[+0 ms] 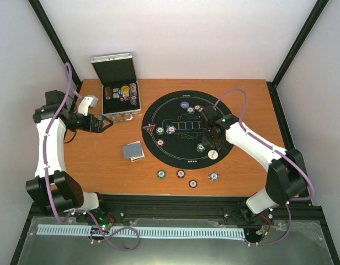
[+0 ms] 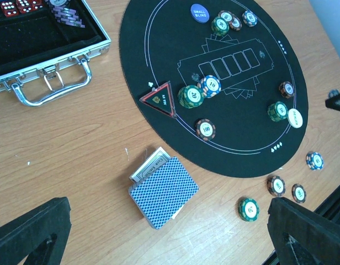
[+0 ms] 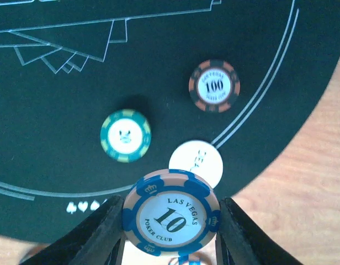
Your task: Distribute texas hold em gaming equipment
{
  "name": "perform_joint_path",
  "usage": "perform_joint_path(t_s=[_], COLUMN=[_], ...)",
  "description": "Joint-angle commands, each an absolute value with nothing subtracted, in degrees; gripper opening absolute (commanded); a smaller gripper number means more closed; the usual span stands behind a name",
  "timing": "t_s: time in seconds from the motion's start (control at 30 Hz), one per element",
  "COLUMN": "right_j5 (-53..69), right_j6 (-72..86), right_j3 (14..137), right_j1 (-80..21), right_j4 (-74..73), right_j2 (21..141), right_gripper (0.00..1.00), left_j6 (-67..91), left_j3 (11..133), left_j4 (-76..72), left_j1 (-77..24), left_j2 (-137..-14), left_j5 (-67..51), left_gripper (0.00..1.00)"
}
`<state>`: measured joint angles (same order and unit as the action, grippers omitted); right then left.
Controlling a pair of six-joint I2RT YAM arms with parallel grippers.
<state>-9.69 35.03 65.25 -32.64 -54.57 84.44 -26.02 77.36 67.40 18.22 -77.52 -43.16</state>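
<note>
Jaws of the right gripper [image 3: 170,232] are clamped on a blue-and-white poker chip [image 3: 171,216] marked 10, held face-up to the wrist camera above the right-hand rim of the black felt mat [image 3: 43,165]. Below it on the mat lie a white button disc [image 3: 195,164], a green chip [image 3: 126,135] and a 100 chip [image 3: 214,85], none touching. A card deck [image 2: 163,192] rests on the wooden table [image 2: 76,143], left of the mat. The left gripper [image 1: 101,124] stands wide apart and empty, beside the silver case [image 1: 121,99].
</note>
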Motion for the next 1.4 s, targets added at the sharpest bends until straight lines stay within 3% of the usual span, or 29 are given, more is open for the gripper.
perform_joint_path(t_s=[0.0,0.63,1.23,1.37], right_j5=[-9.9,-5.5,-5.2,-5.2], right_j6=[29.9,25.8,26.3,26.3], right_j3=[70.2,79.7,79.6,79.2], right_j1=[-30.1,-25.8,-25.9,-26.2], right_j4=[-53.7,-50.2,-48.0,-48.0], right_j2=[91.7,108.5,113.1,113.1], right_gripper=[0.32,0.32,0.32,0.39], left_j6=[-28.9,-30.1,-29.2,-29.3], left_j3=[78.8,80.2,81.3,81.5], left_j4=[69.0,69.6,69.1,69.1], left_j1=[18.3,18.3,18.3,18.3], left_j2=[-77.3,-79.0,-79.9,-79.9], left_j5=[-43.6,-42.3,-42.1,-42.1], left_gripper=[1.0,1.0,1.0,1.0])
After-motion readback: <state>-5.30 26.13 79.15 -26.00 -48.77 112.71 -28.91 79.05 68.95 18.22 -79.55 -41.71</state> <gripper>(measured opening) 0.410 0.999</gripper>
